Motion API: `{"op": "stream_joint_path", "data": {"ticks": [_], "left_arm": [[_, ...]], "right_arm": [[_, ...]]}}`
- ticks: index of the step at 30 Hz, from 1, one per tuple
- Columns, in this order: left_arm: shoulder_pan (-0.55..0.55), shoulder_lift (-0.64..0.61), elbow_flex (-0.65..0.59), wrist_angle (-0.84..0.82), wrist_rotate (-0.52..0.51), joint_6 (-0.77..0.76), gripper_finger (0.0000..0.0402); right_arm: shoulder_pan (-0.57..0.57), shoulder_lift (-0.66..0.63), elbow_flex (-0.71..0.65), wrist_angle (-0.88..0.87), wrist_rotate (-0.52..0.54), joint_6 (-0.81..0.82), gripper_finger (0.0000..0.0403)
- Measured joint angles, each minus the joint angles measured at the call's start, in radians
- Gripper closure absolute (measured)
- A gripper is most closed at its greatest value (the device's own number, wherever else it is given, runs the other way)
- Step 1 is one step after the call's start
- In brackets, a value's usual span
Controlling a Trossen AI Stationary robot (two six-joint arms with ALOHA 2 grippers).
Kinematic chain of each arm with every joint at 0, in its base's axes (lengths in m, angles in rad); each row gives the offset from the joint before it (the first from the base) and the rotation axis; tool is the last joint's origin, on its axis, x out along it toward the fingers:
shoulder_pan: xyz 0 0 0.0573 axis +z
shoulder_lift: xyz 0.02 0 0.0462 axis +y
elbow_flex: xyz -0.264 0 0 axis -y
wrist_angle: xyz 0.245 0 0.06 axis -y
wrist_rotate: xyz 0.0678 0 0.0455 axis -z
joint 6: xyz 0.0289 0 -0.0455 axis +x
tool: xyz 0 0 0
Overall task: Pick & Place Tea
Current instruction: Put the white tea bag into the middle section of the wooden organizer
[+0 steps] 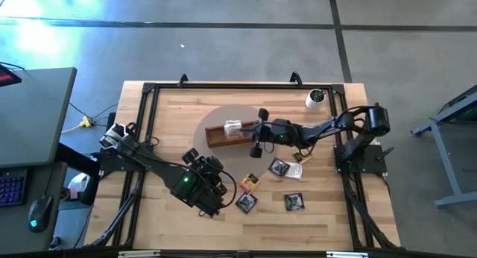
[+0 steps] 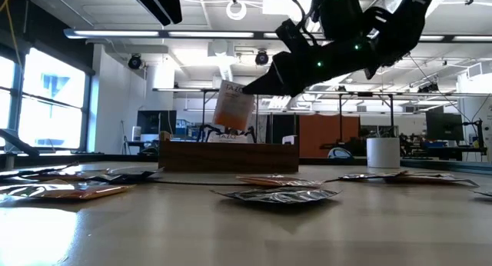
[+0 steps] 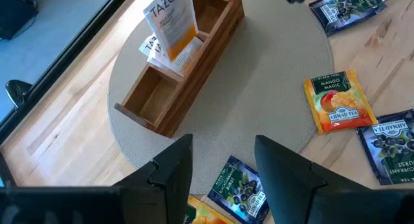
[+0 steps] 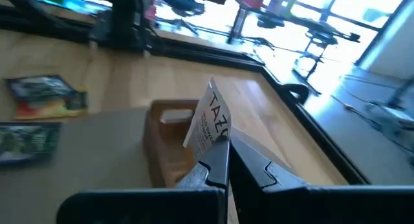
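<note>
A white-and-orange tea sachet point(image 3: 171, 23) hangs just over the brown wooden tray point(image 1: 223, 136), with my right gripper point(image 4: 228, 160) shut on it. In the low view the sachet point(image 2: 233, 106) is clear of the tray's rim point(image 2: 228, 154). Another white sachet point(image 3: 155, 50) lies in the tray's middle compartment. The tray stands on a round grey mat point(image 3: 272, 88). My left gripper point(image 3: 223, 166) hovers open over the mat's near edge, with nothing between its fingers. Black sachets point(image 1: 279, 167) and an orange one point(image 1: 249, 182) lie flat on the table. My right gripper pinches the white-and-orange sachet by its upper edge near a corner point(image 4: 217, 134) between its two fingers. The fingers come from the table's right, nearly level and tipped a little down. The sachet hangs below them, a little tilted, clear of the tray.
A small white cup point(image 1: 316, 98) stands at the far right corner. More sachets point(image 1: 294, 201) point(image 1: 247, 203) lie on the near half of the table, between the two arms. Black frame rails point(image 1: 149, 94) run along the table's edges.
</note>
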Motion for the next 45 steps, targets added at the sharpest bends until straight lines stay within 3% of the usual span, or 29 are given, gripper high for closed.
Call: {"op": "stream_joint_path", "data": {"ticks": [15,23,39,45], "left_arm": [[0.000,0.000,0.000,0.014,0.023,-0.011,0.0238],[0.000,0.000,0.000,0.023,0.023,-0.011,0.0238],[0.000,0.000,0.000,0.037,0.014,-0.021,0.0238],[0.001,0.010,0.000,0.046,0.013,-0.038,0.0238]], "right_arm": [[-0.083,0.102,0.001,-0.003,-0.036,-0.040,0.0397],[-0.083,0.102,0.001,0.036,-0.182,-0.163,0.0391],[-0.068,0.102,0.001,0.073,-0.160,-0.141,0.0286],[0.023,0.024,0.001,-0.030,-0.157,-0.103,0.0285]]}}
